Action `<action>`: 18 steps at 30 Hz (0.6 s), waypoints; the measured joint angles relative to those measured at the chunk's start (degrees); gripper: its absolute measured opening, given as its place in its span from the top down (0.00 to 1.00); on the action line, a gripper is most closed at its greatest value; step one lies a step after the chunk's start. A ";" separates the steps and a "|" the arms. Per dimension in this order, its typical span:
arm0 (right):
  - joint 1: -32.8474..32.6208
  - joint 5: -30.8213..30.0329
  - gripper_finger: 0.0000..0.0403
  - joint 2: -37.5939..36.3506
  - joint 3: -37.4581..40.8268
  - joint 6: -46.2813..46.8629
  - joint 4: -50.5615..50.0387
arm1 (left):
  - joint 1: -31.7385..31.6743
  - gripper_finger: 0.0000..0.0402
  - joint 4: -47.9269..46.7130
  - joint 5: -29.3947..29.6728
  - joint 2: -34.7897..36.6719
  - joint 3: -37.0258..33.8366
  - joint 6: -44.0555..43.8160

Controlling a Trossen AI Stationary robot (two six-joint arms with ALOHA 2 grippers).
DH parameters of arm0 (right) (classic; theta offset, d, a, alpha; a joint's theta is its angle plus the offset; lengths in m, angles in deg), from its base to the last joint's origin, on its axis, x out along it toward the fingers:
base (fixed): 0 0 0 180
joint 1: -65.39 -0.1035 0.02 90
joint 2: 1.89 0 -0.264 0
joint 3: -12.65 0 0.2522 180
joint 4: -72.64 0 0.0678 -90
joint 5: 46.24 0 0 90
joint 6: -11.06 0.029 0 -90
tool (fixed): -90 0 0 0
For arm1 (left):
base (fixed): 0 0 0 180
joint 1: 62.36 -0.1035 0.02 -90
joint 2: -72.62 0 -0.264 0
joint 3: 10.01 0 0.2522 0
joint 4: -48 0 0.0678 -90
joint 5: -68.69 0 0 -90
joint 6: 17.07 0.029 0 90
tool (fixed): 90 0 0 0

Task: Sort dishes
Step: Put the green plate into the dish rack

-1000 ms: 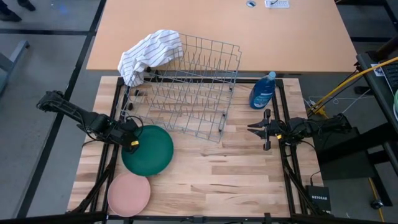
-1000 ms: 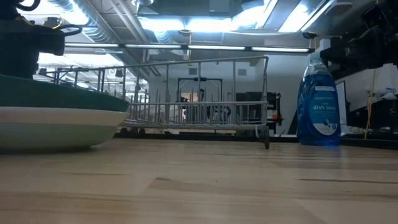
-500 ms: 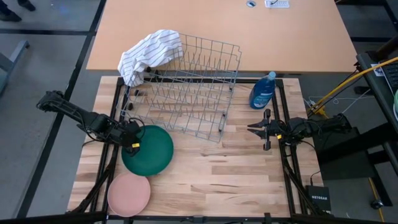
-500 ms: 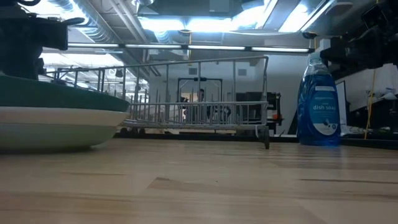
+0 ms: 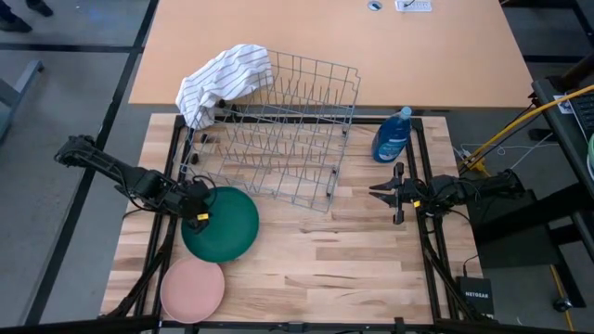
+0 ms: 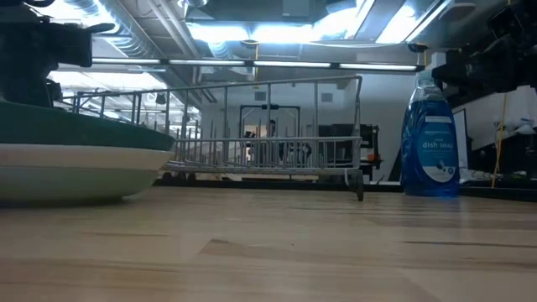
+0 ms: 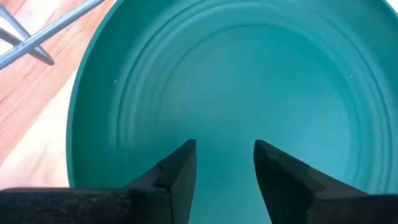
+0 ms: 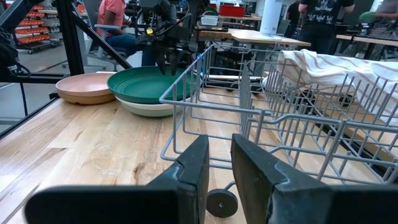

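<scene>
Pink plate: the round flat pink plate (image 5: 192, 289) lies on a tan plate at the near left corner of the pale wooden tabletop (image 5: 353, 269), just beside the stack; if we sweep an arm low over it, we could push it off the edge

Green plate: the large dark green round plate (image 5: 221, 223) lies flat on a white round plate (image 6: 75, 172), in front of the rack

Left gripper: the left gripper (image 5: 198, 213) hangs over the green plate's left rim, its jaws part open and holding nothing

Grip risk: we judge that a bite too shallow on the rim would let the plate slip out and drop back; one too deep could catch the white plate too and drag both along

Right gripper: the right gripper (image 8: 219, 155) waits well apart at the right side, its jaws narrow and empty

Rack: the grey wire dish rack (image 5: 278, 139) sits askew just beyond the stack; a tilted plate could strike its front wire and shove it back

Cloth: the striped white cloth (image 5: 223, 79) hangs over the rack's far left corner and could snag a plate slotted there

Bottle: the blue dish soap bottle (image 5: 392, 137) stands right of the rack, easily toppled if the rack slides
</scene>
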 joint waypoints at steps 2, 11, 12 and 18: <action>-0.01 -0.01 0.82 0.00 0.00 -0.01 0.00 | -0.02 0.63 -0.46 0.00 0.00 0.45 -0.69; 0.01 -0.01 0.82 0.00 0.00 0.01 0.02 | -0.02 0.67 -6.69 4.47 0.02 8.75 6.64; 0.00 0.01 0.82 0.01 0.00 -0.01 -0.02 | -0.02 0.68 -7.73 5.50 0.02 9.76 6.65; 0.01 0.01 0.82 0.02 0.00 -0.01 0.00 | -0.02 0.70 -15.89 7.92 -0.05 11.39 2.83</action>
